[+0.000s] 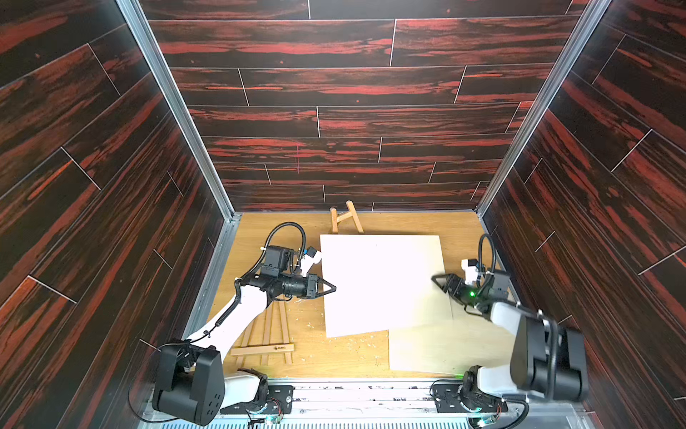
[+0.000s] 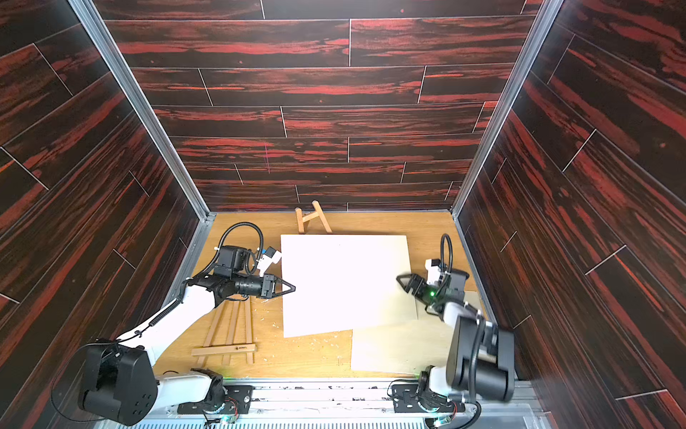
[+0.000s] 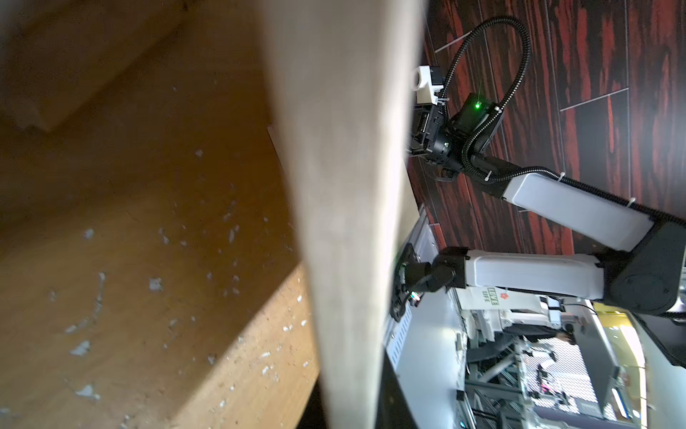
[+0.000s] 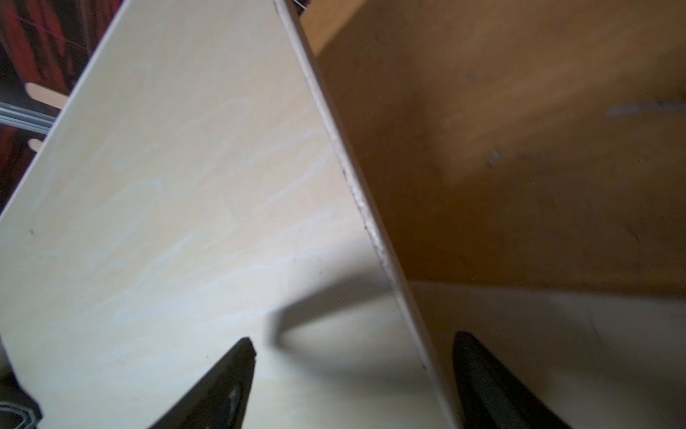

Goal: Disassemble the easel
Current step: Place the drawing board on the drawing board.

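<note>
Clearly, left claw (image 1: 331, 288) pinches board (image 1: 382, 282); right claw (image 4: 354, 340) gapes astride it.

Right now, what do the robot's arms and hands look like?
The left arm and right arm have white shells between black joints. A black ribbed cable loops over each wrist, beside a white camera mount. The left hand and right hand are black, each with two pointed wedge fingers. A green light glows on the right wrist.
</note>
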Controlling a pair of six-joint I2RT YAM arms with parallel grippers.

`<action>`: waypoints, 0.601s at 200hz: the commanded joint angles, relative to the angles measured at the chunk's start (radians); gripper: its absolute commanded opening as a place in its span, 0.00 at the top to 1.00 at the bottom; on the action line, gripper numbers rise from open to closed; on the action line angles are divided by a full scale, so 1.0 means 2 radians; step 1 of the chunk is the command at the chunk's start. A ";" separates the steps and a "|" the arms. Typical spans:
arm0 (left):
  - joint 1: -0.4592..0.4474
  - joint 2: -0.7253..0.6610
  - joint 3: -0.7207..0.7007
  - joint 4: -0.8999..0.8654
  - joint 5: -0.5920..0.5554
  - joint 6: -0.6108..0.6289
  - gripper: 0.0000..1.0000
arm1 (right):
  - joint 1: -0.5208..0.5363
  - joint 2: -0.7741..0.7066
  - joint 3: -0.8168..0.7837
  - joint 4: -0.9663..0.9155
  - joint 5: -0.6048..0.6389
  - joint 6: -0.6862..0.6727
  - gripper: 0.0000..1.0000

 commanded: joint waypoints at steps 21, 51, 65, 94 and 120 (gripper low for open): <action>-0.030 0.023 -0.020 -0.040 -0.019 0.012 1.00 | 0.035 -0.106 -0.039 -0.052 -0.153 0.057 0.16; -0.037 0.030 -0.023 -0.044 -0.015 0.007 1.00 | 0.038 -0.154 -0.053 -0.110 -0.143 0.058 0.16; -0.043 0.034 -0.023 -0.044 -0.012 0.004 1.00 | 0.040 -0.174 -0.053 -0.143 -0.138 0.057 0.16; -0.059 0.044 -0.023 -0.041 -0.016 -0.004 1.00 | 0.040 -0.205 -0.046 -0.210 -0.113 0.057 0.16; -0.067 0.052 -0.033 -0.029 -0.018 -0.017 1.00 | 0.041 -0.213 -0.030 -0.274 -0.079 0.046 0.15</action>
